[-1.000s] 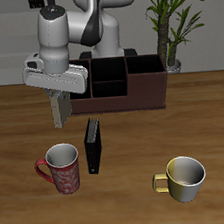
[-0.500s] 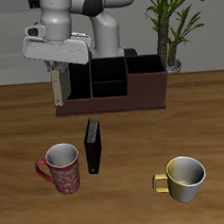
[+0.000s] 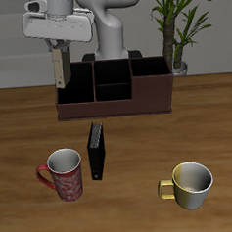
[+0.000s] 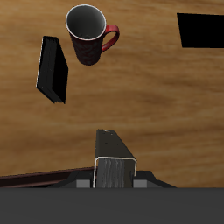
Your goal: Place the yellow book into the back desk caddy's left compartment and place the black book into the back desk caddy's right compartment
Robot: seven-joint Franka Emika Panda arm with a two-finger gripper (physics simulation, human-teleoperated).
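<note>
Nearest the table's front edge stand a grey-and-yellow mug [image 3: 192,184] and a red patterned mug [image 3: 63,174], well apart. Just beside the red mug, the thin all-black hardcover book [image 3: 96,152] stands upright on the brown wooden table [image 3: 140,146], a little in front of the long dark reddish-brown wooden desk caddy [image 3: 114,89]. Farther back, above one end of the caddy, the gripper [image 3: 57,51] hangs in the air, clenched on the small dull grey-tan book with pale page edges [image 3: 58,68], which points straight down, clear of the caddy. Behind the caddy stands a potted green plant [image 3: 177,25].
</note>
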